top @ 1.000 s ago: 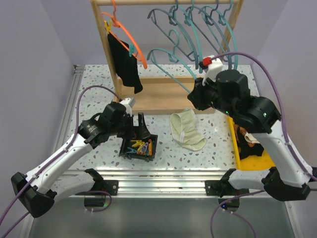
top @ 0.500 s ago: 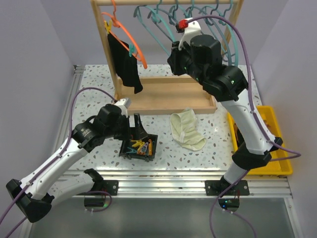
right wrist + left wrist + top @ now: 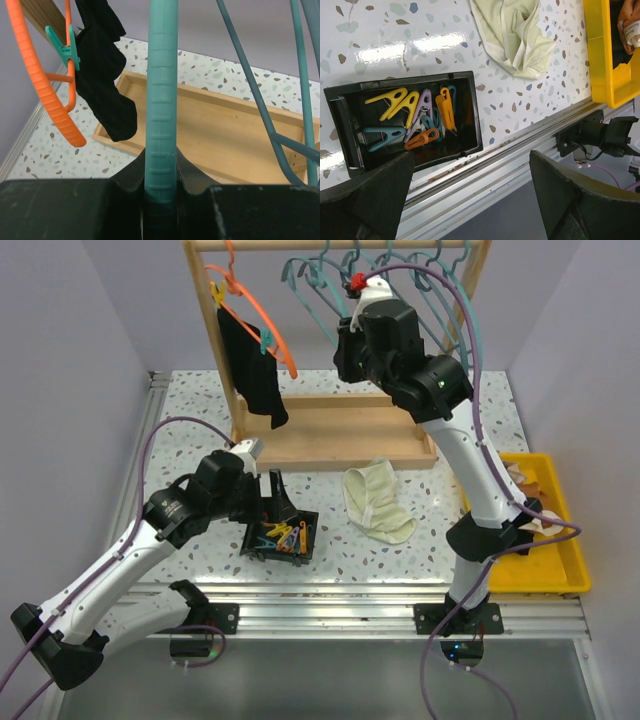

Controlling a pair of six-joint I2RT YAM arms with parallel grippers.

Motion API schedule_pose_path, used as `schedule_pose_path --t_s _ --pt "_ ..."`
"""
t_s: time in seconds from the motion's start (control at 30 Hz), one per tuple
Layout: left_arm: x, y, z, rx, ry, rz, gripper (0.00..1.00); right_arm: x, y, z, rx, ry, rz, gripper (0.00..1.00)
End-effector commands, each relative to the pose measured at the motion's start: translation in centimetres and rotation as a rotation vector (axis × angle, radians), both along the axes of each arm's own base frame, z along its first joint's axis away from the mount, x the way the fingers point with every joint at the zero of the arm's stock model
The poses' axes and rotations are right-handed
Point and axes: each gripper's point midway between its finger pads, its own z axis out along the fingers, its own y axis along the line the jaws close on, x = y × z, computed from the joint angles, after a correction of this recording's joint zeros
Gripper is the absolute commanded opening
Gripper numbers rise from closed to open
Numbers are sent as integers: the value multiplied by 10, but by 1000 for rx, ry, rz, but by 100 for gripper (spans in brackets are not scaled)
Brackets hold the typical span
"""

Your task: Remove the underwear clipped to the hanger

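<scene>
Two underwear pieces: one cream brief [image 3: 378, 502] loose on the counter [image 3: 190, 405], one black piece [image 3: 252, 370] hanging on the single orange hanger [image 3: 41, 95], one teal clip [image 3: 67, 47] beside it. My right hand [image 3: 161, 200] is clamped on a teal hanger [image 3: 161, 100] nearby. Left hand [image 3: 470, 170] is spread wide over the clip tray [image 3: 342, 130]. One yellow bin [image 3: 530, 575] at right.

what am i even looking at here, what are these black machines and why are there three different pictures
These are two robot arms bolted to a table. One picture looks down from above; the other two come from cameras on each wrist. The left fingers hang open, holding nothing, over a black tray of clothes pegs. The right fingers are shut on a teal hanger up by the wooden rack. A cream brief lies on the table; a black piece is clipped to an orange hanger. A yellow bin sits at the right.
</scene>
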Motion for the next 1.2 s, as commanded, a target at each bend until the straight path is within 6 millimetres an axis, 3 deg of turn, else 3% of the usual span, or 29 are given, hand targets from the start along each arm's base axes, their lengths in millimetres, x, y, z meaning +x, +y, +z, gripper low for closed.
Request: schedule_pose_path --t_s 0.0,0.27,0.4,0.43,0.47,0.5,0.53,0.57,0.6,0.63,0.67,0.7,0.73,0.8,0.83,0.93,1.03,1.17 --pt "-1 0 6 -24 -5 9 100 6 -8 17 73 -24 -55 0" --pt "-1 -2 7 -32 -6 5 100 3 -5 -2 55 40 -39 0" --pt "2 -4 18 -54 -34 5 100 -13 -11 -2 59 51 -9 56" --pt "3 -4 24 -59 -44 5 100 -19 -15 0 65 53 -1 63" --pt "5 -4 26 -60 -49 10 100 -24 -14 -14 44 88 12 69" --pt "5 -4 28 -58 -53 10 100 -42 -22 -2 68 74 39 86" --pt "6 -5 33 -65 -65 10 100 -51 -24 -7 55 83 50 89" --pt "7 -4 35 -62 -68 14 100 -62 -22 -34 2 141 72 92" --pt "7 -3 36 -60 -68 15 100 -84 -33 -26 18 126 91 93" --pt "8 -4 40 -65 -75 16 100 -95 -33 -68 -45 208 101 95" --pt "9 -3 42 -66 -80 18 100 -115 -26 -77 -50 211 145 95" --pt "9 -3 45 -70 -85 20 100 -134 -34 -79 -41 206 159 96" --pt "9 -3 47 -71 -92 22 100 -146 -40 -125 -104 285 139 96" --pt "11 -2 49 -70 -99 27 100 -169 -41 -161 -139 347 153 97" --pt "11 -2 48 -66 -98 27 100 -178 -52 -192 -138 384 112 97" --pt "11 -3 43 -61 -93 23 100 -178 -75 -241 -158 411 -25 98" --pt "11 -5 36 -53 -73 16 100 -171 -86 -268 -179 425 -149 98" --pt "11 -3 31 -43 -64 21 100 -142 -76 -296 -155 438 -255 98"
